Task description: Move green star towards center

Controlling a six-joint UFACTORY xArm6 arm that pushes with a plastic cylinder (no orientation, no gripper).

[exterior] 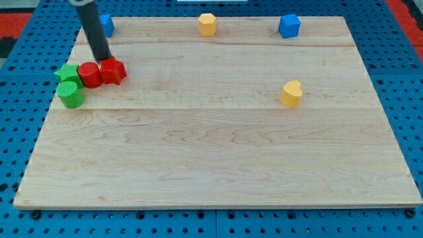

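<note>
The green star [67,73] lies near the view's left edge of the wooden board [218,152]. A red cylinder [89,75] touches its right side, and a red star [114,71] sits right of that. A green cylinder [70,95] sits just below the green star. My tip [104,60] comes down from the view's top left and ends at the upper edge of the red star, between the two red blocks, right of the green star.
A blue block [106,24] sits at the top left, partly behind the rod. A yellow block [207,24] is at top centre, a blue cube [289,26] at top right, and a yellow heart [291,94] at the right.
</note>
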